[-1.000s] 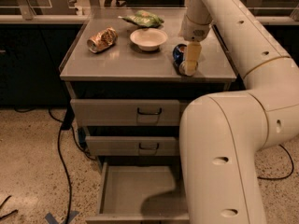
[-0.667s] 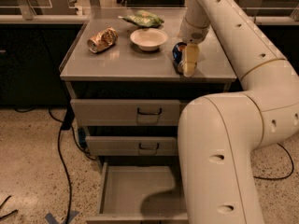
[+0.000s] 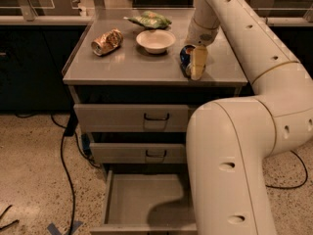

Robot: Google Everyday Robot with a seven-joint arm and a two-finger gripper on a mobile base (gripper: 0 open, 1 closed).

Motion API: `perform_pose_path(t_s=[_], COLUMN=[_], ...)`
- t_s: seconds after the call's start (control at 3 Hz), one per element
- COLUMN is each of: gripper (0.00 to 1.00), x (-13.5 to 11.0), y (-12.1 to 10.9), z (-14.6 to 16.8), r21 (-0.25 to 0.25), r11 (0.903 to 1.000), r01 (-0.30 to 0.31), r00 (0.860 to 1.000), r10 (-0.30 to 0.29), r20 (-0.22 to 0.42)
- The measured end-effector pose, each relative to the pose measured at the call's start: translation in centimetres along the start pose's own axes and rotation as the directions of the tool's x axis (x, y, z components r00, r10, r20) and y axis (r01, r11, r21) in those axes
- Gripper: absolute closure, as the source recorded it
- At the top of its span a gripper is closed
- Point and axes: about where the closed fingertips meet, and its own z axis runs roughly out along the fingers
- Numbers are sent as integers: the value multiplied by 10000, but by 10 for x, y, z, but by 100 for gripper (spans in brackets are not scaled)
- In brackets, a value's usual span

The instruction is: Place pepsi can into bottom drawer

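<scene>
- On the left of the cabinet top (image 3: pixel 122 67) a crushed gold-brown can (image 3: pixel 106 41) lies on its side. It is exactly where it was a second ago and is not the can wanted.
- Low down, a little right of that, the bottom drawer (image 3: pixel 132 195) stands pulled out with its bare grey floor showing (the arm's shadow falls across its right part). It has not shifted either, so the place for the can is ready, and the two shut drawer fronts (image 3: pixel 144 117) above it need no attention.
- Toward the middle, a white bowl (image 3: pixel 155 40) sits in front of a green bag (image 3: pixel 149 19), both as they were.
- Right of the bowl, near the front right of the top, the pepsi can (image 3: pixel 185 58) rests on the surface. It has not risen or slid over the last second, so the lift is not yet done.
- Touching the can's right side is the gripper (image 3: pixel 194 65), which has eased down and a hair leftward onto it (a very small move). I cannot tell whether it is spread or already pinching the can.
- Rightmost, the arm (image 3: pixel 254 48) reaches down from above and has barely stirred.
- My judgement is that this is the grasping step, early in the task. Next the can must come up clear of the top, out past its front edge, and then down to the drawer. With the can so near that edge, a loose hold could tip it off.
</scene>
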Motion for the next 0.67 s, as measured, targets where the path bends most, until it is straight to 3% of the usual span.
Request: perform_pose_path(t_s=[0.67], gripper=[72], x=[0], y=[0], z=[0], r21=[1], r11=[10000], r01=[0], r00=[10000], r10=[0], r20=[0])
